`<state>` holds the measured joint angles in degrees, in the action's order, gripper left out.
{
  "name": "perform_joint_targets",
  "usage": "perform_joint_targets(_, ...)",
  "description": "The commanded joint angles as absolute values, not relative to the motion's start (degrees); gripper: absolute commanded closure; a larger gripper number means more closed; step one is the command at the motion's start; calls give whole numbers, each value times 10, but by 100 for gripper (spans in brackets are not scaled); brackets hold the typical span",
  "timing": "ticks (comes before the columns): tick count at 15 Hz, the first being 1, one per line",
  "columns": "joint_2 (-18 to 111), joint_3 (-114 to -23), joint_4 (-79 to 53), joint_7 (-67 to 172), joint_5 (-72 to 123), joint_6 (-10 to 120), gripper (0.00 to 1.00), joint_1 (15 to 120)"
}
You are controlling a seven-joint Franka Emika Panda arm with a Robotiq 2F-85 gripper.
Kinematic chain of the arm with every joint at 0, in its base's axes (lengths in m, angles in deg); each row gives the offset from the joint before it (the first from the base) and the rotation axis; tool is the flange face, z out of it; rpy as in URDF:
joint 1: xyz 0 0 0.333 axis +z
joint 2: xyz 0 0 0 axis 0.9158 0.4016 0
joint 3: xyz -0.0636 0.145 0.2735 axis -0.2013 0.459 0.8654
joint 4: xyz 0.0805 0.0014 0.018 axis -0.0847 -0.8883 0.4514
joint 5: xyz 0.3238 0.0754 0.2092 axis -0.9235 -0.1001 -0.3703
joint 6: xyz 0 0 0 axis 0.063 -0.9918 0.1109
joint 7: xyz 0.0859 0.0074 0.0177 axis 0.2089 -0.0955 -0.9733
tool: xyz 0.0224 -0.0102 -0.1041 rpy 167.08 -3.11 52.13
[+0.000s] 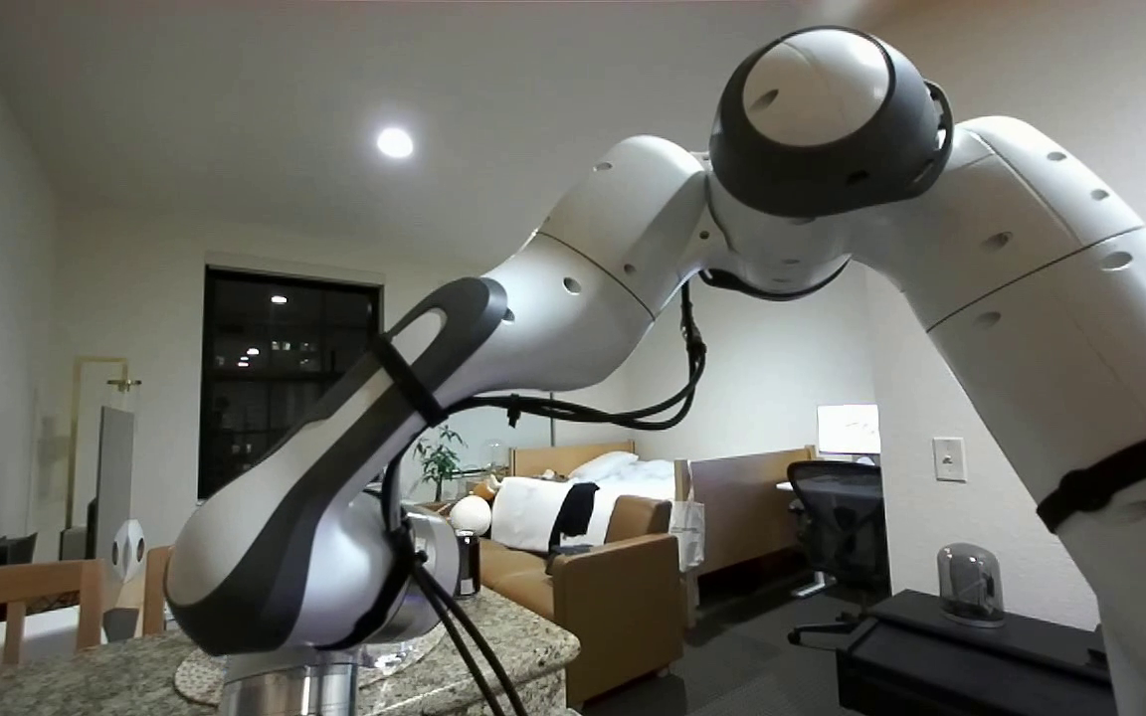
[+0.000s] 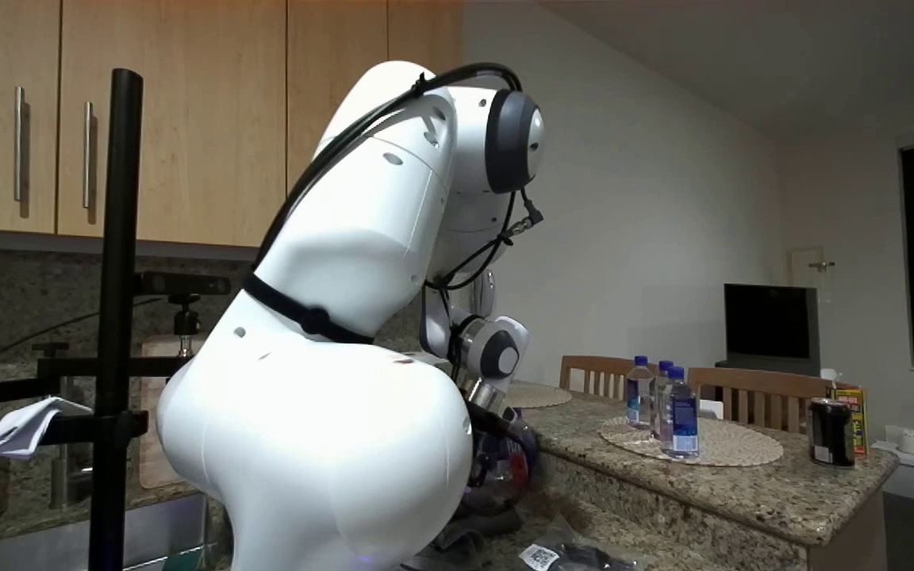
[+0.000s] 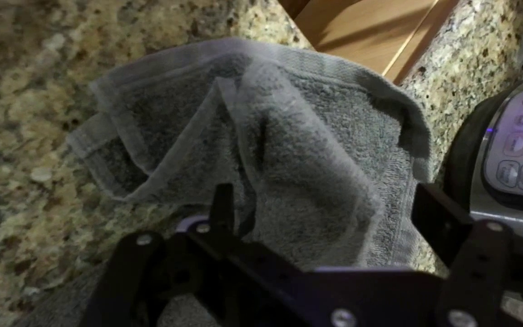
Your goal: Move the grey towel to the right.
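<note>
One grey towel [image 3: 307, 150] — rumpled on granite counter [image 3: 21, 181], below claw [image 3: 324, 195] — fingers [image 3: 222, 204] spread apart.

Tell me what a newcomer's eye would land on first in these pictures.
Probably the white robot arm, looming large in both exterior views. Next, in the wrist view, comes the rumpled grey towel on the speckled counter, with the open claw in front of it. In an exterior view, three blue-capped bottles on a round mat would likely draw the eye too.
</note>
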<state>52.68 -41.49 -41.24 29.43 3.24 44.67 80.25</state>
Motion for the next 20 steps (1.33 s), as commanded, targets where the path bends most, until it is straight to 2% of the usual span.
perform_joint_targets(1, 539, -415, -420, 356, 3, 483, 0, 826)
perform_joint_targets(8, 622, -410, -427, 355, 24, 680, 0, 856)
perform_joint_targets(10, 636, -409, -426, 361, 35, 699, 28, 858)
perform_joint_targets(20, 609, -402, -425, 359, 44, 695, 91, 841)
